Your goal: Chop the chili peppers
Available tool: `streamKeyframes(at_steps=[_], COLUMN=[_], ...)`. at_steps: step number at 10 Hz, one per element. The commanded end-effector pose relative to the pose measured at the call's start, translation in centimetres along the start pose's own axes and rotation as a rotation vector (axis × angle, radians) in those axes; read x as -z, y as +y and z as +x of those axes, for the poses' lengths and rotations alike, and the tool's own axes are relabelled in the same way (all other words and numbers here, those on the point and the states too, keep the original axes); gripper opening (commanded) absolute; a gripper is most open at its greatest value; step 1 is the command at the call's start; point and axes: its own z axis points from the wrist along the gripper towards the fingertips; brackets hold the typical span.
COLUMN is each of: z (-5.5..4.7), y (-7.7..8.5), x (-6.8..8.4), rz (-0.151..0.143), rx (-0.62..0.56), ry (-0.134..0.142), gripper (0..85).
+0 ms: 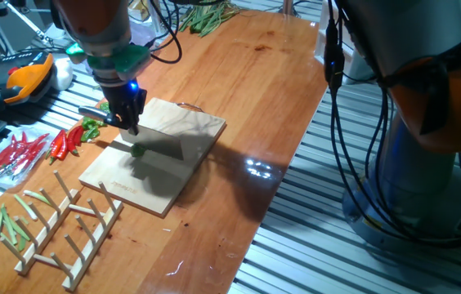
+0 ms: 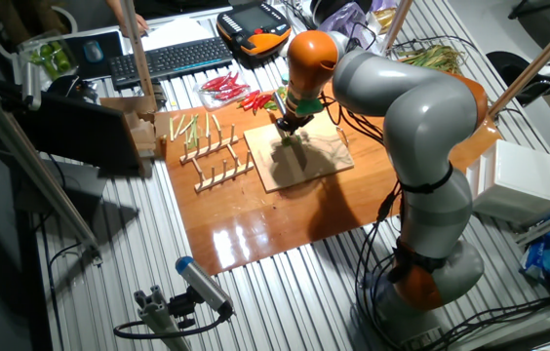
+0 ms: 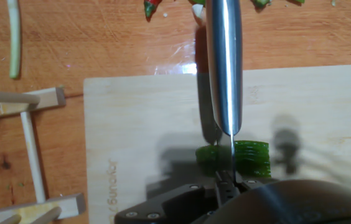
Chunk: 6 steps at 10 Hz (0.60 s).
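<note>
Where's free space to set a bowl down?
Free: table right of the board, up to the far edge. Board's near half is bare too. Crowded: left side, with red chilies, rack, and gripper with knife over the pepper.

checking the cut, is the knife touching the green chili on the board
Touching: in the hand view the knife edge runs down into the green chili.

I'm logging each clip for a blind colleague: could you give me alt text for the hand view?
A knife blade held in the gripper points down onto a green chili pepper lying on a wooden cutting board. A wooden rack sits to the left on the table.
</note>
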Motion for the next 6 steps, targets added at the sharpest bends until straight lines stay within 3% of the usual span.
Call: streamKeyframes(at_steps=[1,6], z=[0.0,-0.1], y=[0.1,0.5], x=[-0.2,-1.2], rz=[0.0,-0.008], rx=[0.0,0.001], ry=[-0.001,-0.017], gripper=[0.0,0.0])
